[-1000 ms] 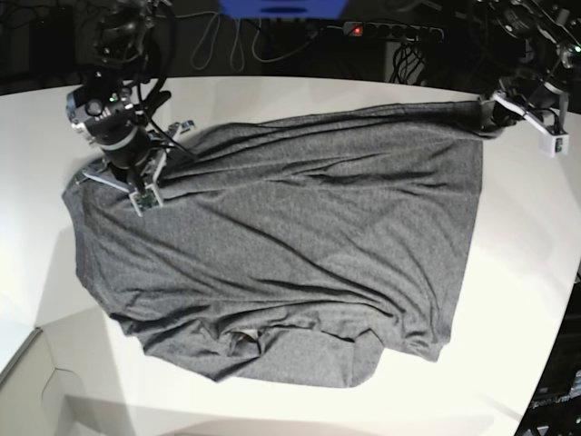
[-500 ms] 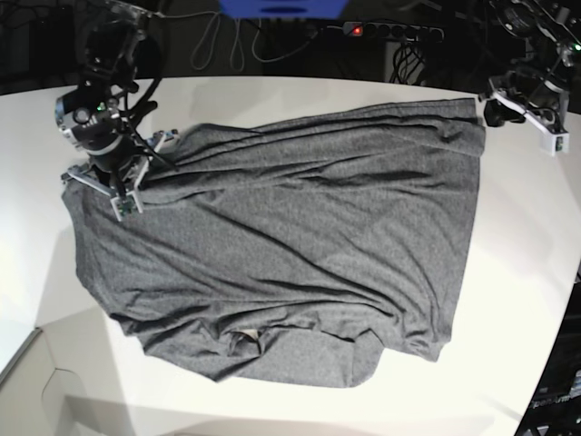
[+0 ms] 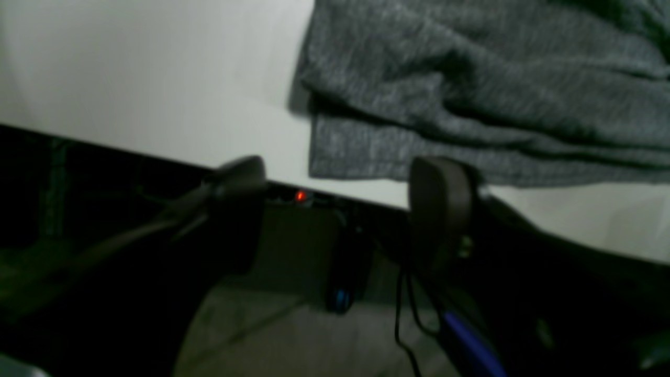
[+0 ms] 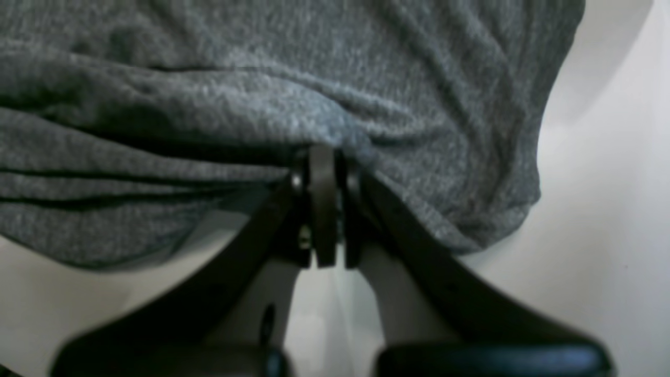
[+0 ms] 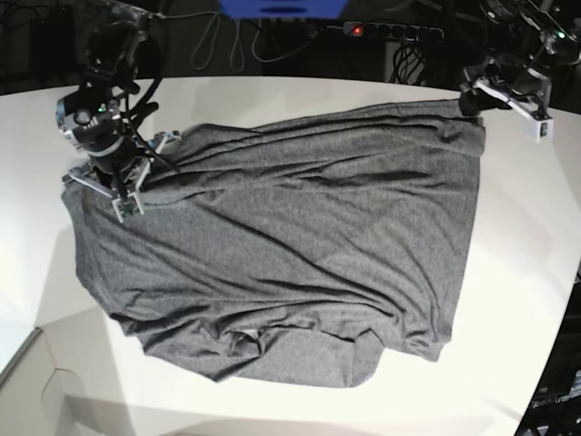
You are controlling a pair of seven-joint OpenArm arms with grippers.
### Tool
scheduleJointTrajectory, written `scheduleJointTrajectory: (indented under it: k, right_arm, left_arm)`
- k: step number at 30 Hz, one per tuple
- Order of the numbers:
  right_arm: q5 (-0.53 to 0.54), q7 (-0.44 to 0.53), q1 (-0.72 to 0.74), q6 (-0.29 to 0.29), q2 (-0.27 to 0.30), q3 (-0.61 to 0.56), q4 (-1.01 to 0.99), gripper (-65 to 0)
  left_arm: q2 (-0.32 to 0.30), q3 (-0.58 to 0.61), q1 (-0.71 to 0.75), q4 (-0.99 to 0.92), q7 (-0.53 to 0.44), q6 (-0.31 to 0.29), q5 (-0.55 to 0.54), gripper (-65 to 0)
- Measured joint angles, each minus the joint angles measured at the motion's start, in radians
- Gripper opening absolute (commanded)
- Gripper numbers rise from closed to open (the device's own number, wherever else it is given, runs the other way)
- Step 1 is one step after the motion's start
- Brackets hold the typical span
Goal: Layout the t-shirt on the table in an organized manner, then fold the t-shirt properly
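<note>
The dark grey t-shirt lies spread and wrinkled across the white table. My right gripper is at the shirt's far left corner. The right wrist view shows this gripper shut on a fold of the t-shirt, which bunches over the fingertips. At the far right corner, my left gripper hovers by the table's back edge. Seen from the left wrist, that gripper is open with nothing between its fingers. The t-shirt corner lies flat on the table just beyond them.
A power strip with a red light, cables and a blue object sit behind the table's curved back edge. The table's front-left edge drops off to the floor. Bare white tabletop surrounds the shirt on the right and front.
The left gripper opened, released the shirt's far right corner and drew back toward the table's rear edge. The right gripper pulled its corner slightly left, then held still.
</note>
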Motion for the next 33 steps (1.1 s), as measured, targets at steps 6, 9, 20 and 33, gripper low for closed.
scheduleJointTrajectory:
  k: [6, 9, 20, 33]
  right_arm:
    - [0.0, 0.0, 0.0, 0.0, 0.003, -0.001, 0.0, -65.0]
    - [0.0, 0.0, -0.001, 0.0, 0.003, -0.001, 0.0, -65.0]
    - [0.0, 0.0, -0.008, 0.0, 0.003, -0.001, -0.001, -65.0]
    - [0.0, 0.0, -0.022, 0.0, 0.005, -0.001, -0.002, -65.0]
  left_arm:
    - [0.032, 0.0, 0.022, -0.034, -0.093, 0.0, 0.005, -12.0]
    - [0.032, 0.001, 0.015, -0.093, -0.094, 0.0, -0.001, -11.6]
    - [0.037, -0.004, -0.011, -0.114, -0.064, 0.001, 0.008, -11.6]
    - [0.067, -0.002, -0.014, -0.035, -0.084, 0.0, -0.012, -11.6]
